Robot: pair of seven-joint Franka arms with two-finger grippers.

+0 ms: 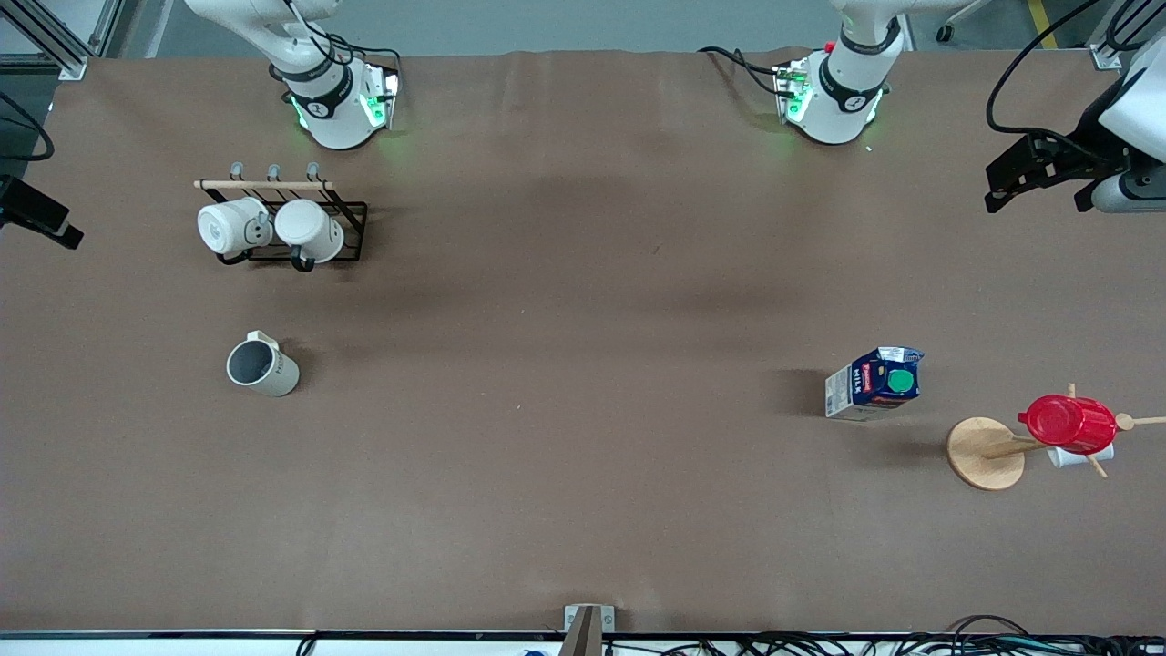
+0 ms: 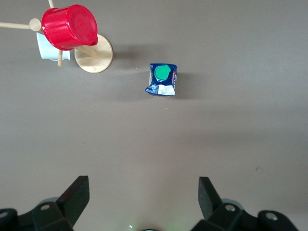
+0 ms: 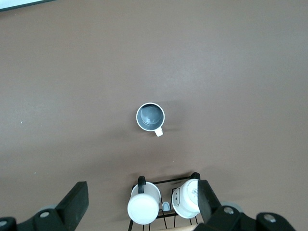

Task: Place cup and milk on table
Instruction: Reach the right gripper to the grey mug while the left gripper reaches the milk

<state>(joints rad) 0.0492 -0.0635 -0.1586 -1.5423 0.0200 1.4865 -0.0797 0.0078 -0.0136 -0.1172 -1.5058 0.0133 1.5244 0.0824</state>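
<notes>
The cup, cream-white with a grey inside, stands upright on the brown table toward the right arm's end; it also shows in the right wrist view. The milk, a dark-blue carton with a green cap, stands upright toward the left arm's end and shows in the left wrist view. My left gripper is open and empty, high over bare table, apart from the milk; it shows at the front view's edge. My right gripper is open and empty, high over the mug rack.
A black wire rack holding two white mugs stands farther from the front camera than the cup. A wooden mug tree with a red plastic cup and a small white cup stands beside the milk, nearer to the front camera.
</notes>
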